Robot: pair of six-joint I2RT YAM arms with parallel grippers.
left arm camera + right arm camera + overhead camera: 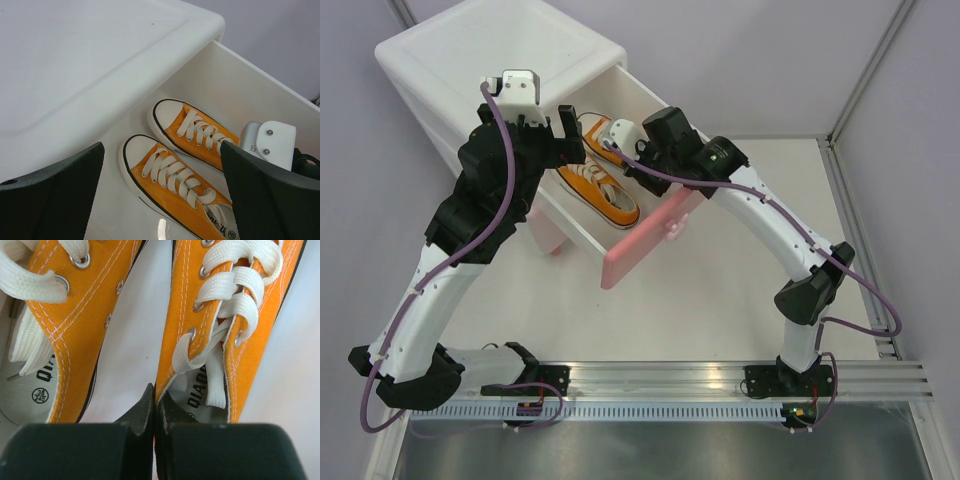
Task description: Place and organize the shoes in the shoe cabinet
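The white shoe cabinet (490,60) stands at the back left with its upper drawer pulled out, pink front (645,245) toward me. Two orange shoes lie side by side in the drawer: a near one (605,192) (175,185) and a far one (593,128) (200,132). My right gripper (618,142) (159,402) is shut on the side wall at the heel opening of the far orange shoe (235,315); the other shoe (75,315) lies to its left. My left gripper (552,135) (160,200) hangs wide open and empty above the near shoe. The cream shoes are out of view.
The drawer's white walls (240,85) enclose the shoes closely. The right wrist's white camera housing (267,142) sits close to my left gripper's right finger. A metal rail (720,380) runs along the table's near edge. Grey enclosure walls stand behind and to the right.
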